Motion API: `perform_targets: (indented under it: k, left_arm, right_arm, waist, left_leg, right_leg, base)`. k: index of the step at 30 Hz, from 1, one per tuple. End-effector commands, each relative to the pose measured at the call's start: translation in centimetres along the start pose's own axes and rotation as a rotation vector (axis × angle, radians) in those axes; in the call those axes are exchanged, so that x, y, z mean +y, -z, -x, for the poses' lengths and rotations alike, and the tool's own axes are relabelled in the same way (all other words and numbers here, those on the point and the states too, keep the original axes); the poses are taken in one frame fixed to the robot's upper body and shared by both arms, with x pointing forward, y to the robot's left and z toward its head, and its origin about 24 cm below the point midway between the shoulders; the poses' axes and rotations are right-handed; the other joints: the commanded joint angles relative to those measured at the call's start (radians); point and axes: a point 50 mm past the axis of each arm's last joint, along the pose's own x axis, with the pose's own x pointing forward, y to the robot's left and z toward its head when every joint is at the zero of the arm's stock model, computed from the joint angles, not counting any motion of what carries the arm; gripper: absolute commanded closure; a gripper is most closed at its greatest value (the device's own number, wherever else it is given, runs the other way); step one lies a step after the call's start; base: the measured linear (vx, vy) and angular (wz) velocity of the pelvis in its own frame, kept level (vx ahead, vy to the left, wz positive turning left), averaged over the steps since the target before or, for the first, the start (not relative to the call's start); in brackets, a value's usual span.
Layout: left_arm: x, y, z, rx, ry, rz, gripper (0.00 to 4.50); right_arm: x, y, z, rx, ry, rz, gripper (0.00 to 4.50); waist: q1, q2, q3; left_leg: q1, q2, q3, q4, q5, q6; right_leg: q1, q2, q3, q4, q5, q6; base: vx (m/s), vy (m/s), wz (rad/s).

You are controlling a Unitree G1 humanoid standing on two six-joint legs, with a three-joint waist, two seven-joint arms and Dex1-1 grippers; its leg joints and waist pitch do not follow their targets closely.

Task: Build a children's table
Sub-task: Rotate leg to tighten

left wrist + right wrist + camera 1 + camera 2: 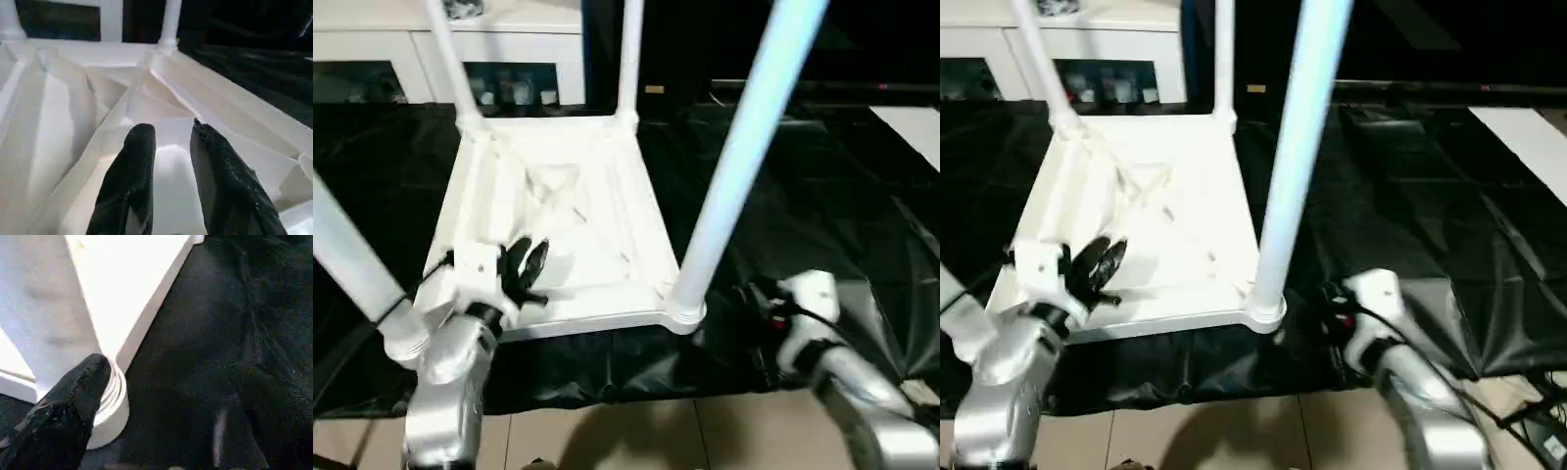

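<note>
The children's table (568, 220) lies upside down on the black sheet, ribbed underside up. All four white legs stand in its corner sockets: front right (734, 166), front left (352, 264), back left (450, 59), back right (628, 59). My left gripper (524, 266) hovers just over the underside near the front left corner; its black fingers (139, 161) are a little apart with nothing between them. My right gripper (171, 369) is open low over the sheet beside the front right leg's base (110, 401), one finger (73, 401) close against the socket.
The black-sheeted work table (822, 196) stretches to the right and back. A white glass-door cabinet (372, 59) stands behind it. Tiled floor (656, 431) begins just past the table's front edge. Cables (1528, 411) lie on the floor at the lower right.
</note>
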Motion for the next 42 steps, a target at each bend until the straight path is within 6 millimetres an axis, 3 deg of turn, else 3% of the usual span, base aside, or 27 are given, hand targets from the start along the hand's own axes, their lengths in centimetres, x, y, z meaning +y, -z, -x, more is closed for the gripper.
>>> perform_targets:
  k: [1,3,5,7,8,11,12,13,14,15,16,17,18,20,27,29,31,32,33,34,35,36,37,38,40,41,42]
  left_arm:
    - [-0.6,-0.5,-0.3,-0.011,0.001,-0.02,3.15]
    - [-0.5,-0.5,-0.3,-0.011,-0.009,-0.028,3.15]
    - [-0.1,-0.5,-0.1,-0.003,-0.04,-0.029,3.15]
    - [0.3,-0.7,0.2,-0.004,-0.067,-0.031,3.15]
    - [0.3,-0.7,0.2,-0.004,-0.067,-0.031,3.15]
    - [0.9,-0.8,1.0,0.002,-0.066,-0.064,2.97]
    - [1.0,-0.7,1.1,0.012,-0.065,-0.067,2.97]
    - [1.0,-0.7,1.3,0.016,-0.067,-0.064,2.82]
    - [1.1,-0.7,1.4,0.015,-0.073,-0.051,2.68]
    - [1.2,-0.6,1.6,0.01,-0.082,-0.03,2.61]
    - [1.3,-0.6,1.7,0.009,-0.087,-0.023,2.61]
    - [1.2,-0.6,2.1,0.002,-0.084,-0.024,2.56]
    - [0.8,-0.5,3.0,0.001,-0.063,-0.008,2.49]
    - [0.6,0.0,3.9,0.015,-0.052,0.009,2.28]
    - [-0.3,1.3,8.4,0.042,-0.079,0.058,1.6]
    - [-0.9,1.6,9.9,0.028,-0.088,0.069,1.38]
    - [-0.8,1.5,11.5,0.009,-0.163,0.038,1.28]
    - [-0.7,1.5,11.8,0.003,-0.188,0.027,1.28]
    - [-0.2,1.2,12.5,-0.014,-0.262,-0.007,1.18]
    - [-0.2,1.2,12.5,-0.014,-0.262,-0.007,0.97]
    - [-0.1,1.2,12.6,-0.016,-0.276,-0.014,0.91]
    - [0.6,0.7,13.4,-0.041,-0.365,-0.069,0.91]
    - [1.1,0.4,13.9,-0.057,-0.407,-0.105,0.87]
    - [1.4,0.0,14.2,-0.086,-0.428,-0.132,0.8]
    - [1.7,-0.4,14.2,-0.108,-0.42,-0.146,0.55]
    - [1.8,-0.5,14.1,-0.113,-0.412,-0.14,0.55]
    - [2.1,-0.7,13.7,-0.109,-0.381,-0.154,0.47]
  right_arm:
    - [0.1,-0.1,-0.2,0.004,0.001,0.012,0.04]
    - [0.1,-0.2,-0.2,0.004,0.005,0.018,0.04]
    - [-0.2,-0.2,-0.1,0.002,0.023,0.025,0.04]
    - [-0.6,-0.2,0.1,0.004,0.044,0.03,0.04]
    - [-0.6,-0.2,0.1,0.004,0.044,0.03,0.04]
    - [-1.4,0.2,0.7,0.026,0.078,0.069,0.02]
    - [-1.5,0.3,0.8,0.027,0.07,0.079,0.02]
    - [-1.5,0.3,0.9,0.025,0.056,0.087,0.0]
    - [-1.5,0.2,1.0,0.024,0.043,0.091,0.0]
    - [-1.4,0.2,1.1,0.022,0.023,0.094,0.0]
    - [-1.4,0.2,1.2,0.02,0.01,0.094,0.0]
    - [-1.2,0.1,1.4,0.017,-0.031,0.085,0.0]
    - [-0.3,-0.2,2.0,0.01,-0.157,0.082,0.0]
    - [0.3,0.0,2.4,0.041,-0.249,0.083,0.0]
    - [2.7,-0.3,2.6,0.055,-0.474,0.057,0.0]
    - [3.3,-0.1,2.2,0.062,-0.51,0.055,0.0]
    - [3.7,0.1,1.5,0.056,-0.513,0.053,0.0]
    - [3.8,0.0,1.2,0.051,-0.512,0.052,0.0]
    - [4.0,-0.1,0.7,0.036,-0.506,0.053,0.0]
    - [4.0,-0.1,0.7,0.036,-0.506,0.053,0.0]
    - [4.0,-0.1,0.6,0.034,-0.506,0.052,0.0]
    - [4.2,-0.3,-0.1,0.027,-0.517,0.049,0.0]
    - [4.3,-0.3,-0.6,0.022,-0.513,0.054,0.0]
    - [4.3,-0.4,-1.2,0.011,-0.504,0.057,0.0]
    - [4.1,-0.6,-2.0,-0.008,-0.478,0.057,0.0]
    - [4.1,-0.6,-2.2,-0.012,-0.471,0.054,0.0]
    - [4.1,-0.7,-2.4,-0.016,-0.468,0.059,0.0]
  waist:
    - [0.003,-0.004,-0.051]
    - [-0.001,-0.001,-0.07]
    - [-0.002,-0.004,-0.082]
    - [-0.005,0.001,-0.07]
    - [-0.009,0.004,-0.052]
    - [-0.042,0.02,-0.013]
    - [-0.049,0.035,0.001]
    - [-0.019,0.052,-0.009]
    - [0.023,0.052,-0.011]
    - [-0.01,0.015,-0.015]
    - [0.001,-0.011,-0.001]
    - [-0.017,-0.034,-0.001]
    - [-0.011,-0.014,-0.007]
    - [-0.016,0.002,-0.011]
    - [-0.049,0.0,0.009]
    - [-0.051,-0.027,0.015]
    - [0.011,-0.038,0.024]
    - [0.022,-0.051,0.026]
    - [0.012,-0.144,0.038]
    - [-0.024,-0.114,0.044]
    - [-0.024,-0.114,0.044]
    - [-0.002,-0.095,0.03]
    - [-0.013,-0.085,0.02]
    - [-0.028,-0.059,0.015]
    - [-0.004,-0.042,0.044]
    - [0.025,-0.061,0.053]
    - [0.047,-0.111,0.034]
  left_leg:
    - [-0.007,0.0,0.006,-0.059,-0.22,0.032]
    - [-0.028,-0.017,0.016,-0.023,0.092,0.134]
    - [-0.038,-0.028,0.02,-0.007,0.129,0.204]
    - [-0.035,-0.018,0.022,-0.019,-0.098,0.202]
    - [-0.009,-0.009,0.016,-0.03,-0.382,0.116]
    - [0.048,-0.007,-0.019,-0.045,-0.702,-0.016]
    - [0.022,0.028,-0.034,-0.109,-0.836,-0.019]
    - [-0.034,0.061,-0.041,-0.164,-0.894,-0.02]
    - [-0.024,0.064,-0.008,-0.181,-0.907,-0.003]
    - [0.013,0.046,-0.009,-0.144,-0.844,0.008]
    - [0.06,-0.026,-0.005,-0.009,-0.636,-0.036]
    - [0.045,-0.038,-0.017,0.066,-0.413,-0.013]
    - [0.007,-0.021,-0.034,0.01,-0.385,-0.026]
    - [-0.013,-0.009,-0.05,-0.051,-0.527,-0.05]
    - [-0.002,0.017,-0.073,-0.118,-0.825,-0.066]
    - [0.001,0.024,-0.067,-0.133,-0.883,-0.069]
    - [-0.045,0.037,0.009,-0.213,-0.908,-0.098]
    - [-0.039,0.034,0.033,-0.218,-0.874,-0.092]
    - [0.153,-0.049,0.044,0.103,-0.537,-0.069]
    - [0.107,-0.085,-0.07,0.176,-0.131,0.007]
    - [0.107,-0.085,-0.07,0.176,-0.131,0.007]
    - [0.098,-0.023,-0.101,0.062,-0.353,-0.019]
    - [0.113,-0.011,-0.095,0.02,-0.464,-0.041]
    - [0.051,0.042,-0.134,-0.109,-0.829,-0.028]
    - [0.001,0.058,-0.103,-0.177,-1.077,0.012]
    - [-0.032,0.059,-0.078,-0.194,-1.114,0.04]
    - [0.015,0.027,-0.057,-0.125,-0.892,0.029]
  right_leg:
    - [0.03,-0.018,0.031,-0.08,-0.197,-0.106]
    - [0.017,0.0,0.017,-0.05,0.199,-0.205]
    - [0.009,0.001,0.008,-0.048,0.269,-0.252]
    - [0.004,-0.006,0.001,-0.076,-0.017,-0.244]
    - [-0.002,-0.015,-0.004,-0.102,-0.411,-0.161]
    - [-0.014,0.0,-0.071,-0.186,-0.741,0.045]
    - [0.045,0.016,-0.096,-0.136,-0.602,0.023]
    - [0.122,0.0,-0.056,0.033,-0.395,-0.026]
    - [0.094,-0.003,-0.021,0.066,-0.179,-0.055]
    - [0.071,-0.021,0.018,0.037,-0.265,-0.035]
    - [-0.026,-0.071,0.017,-0.146,-0.855,0.032]
    - [-0.019,-0.126,0.018,-0.183,-1.098,0.055]
    - [0.032,-0.113,-0.004,-0.157,-1.018,0.035]
    - [0.059,-0.059,-0.036,-0.121,-0.782,0.026]
    - [0.074,-0.038,-0.052,-0.111,-0.561,-0.035]
    - [0.077,-0.031,-0.061,-0.099,-0.558,-0.037]
    - [0.113,-0.001,-0.029,0.045,-0.459,-0.045]
    - [0.1,0.005,-0.017,0.045,-0.538,-0.026]
    - [-0.133,-0.055,-0.038,-0.252,-1.095,0.066]
    - [-0.093,-0.175,0.037,-0.263,-1.206,-0.036]
    - [-0.093,-0.175,0.037,-0.263,-1.206,-0.036]
    - [0.025,-0.146,-0.026,-0.165,-0.86,-0.05]
    - [0.034,-0.096,-0.058,-0.124,-0.606,-0.059]
    - [0.089,-0.013,-0.064,-0.023,-0.208,-0.059]
    - [0.107,-0.004,-0.063,0.052,-0.024,-0.074]
    - [0.136,-0.006,-0.035,0.114,-0.126,-0.04]
    - [0.109,-0.036,0.042,0.078,-0.449,0.011]
  base:
    - [0.0,0.0,0.0]
    - [0.0,0.0,0.0]
    - [-0.026,0.005,-0.02]
    - [-0.075,0.018,-0.02]
    - [-0.089,0.029,-0.01]
    - [-0.067,0.024,-0.05]
    - [-0.147,0.04,-0.15]
    - [-0.086,0.022,-0.09]
    - [-0.075,-0.023,-0.01]
    - [-0.033,-0.064,0.04]
    - [-0.033,-0.064,0.04]
    - [-0.038,-0.016,-0.22]
    - [-0.006,0.058,-0.37]
    - [0.01,0.058,-0.3]
    - [-0.018,0.025,-0.09]
    - [0.0,0.0,0.0]
    - [-0.045,-0.05,0.18]
    - [-0.052,-0.084,0.26]
    - [-0.031,-0.068,0.26]
    - [-0.031,-0.068,0.26]
    - [0.0,0.0,0.0]
    - [-0.037,0.083,-0.18]
    - [-0.037,0.083,-0.18]
    - [-0.076,0.027,0.13]
    - [-0.083,-0.021,0.15]
    - [-0.077,-0.038,0.12]
    - [-0.052,-0.116,0.07]
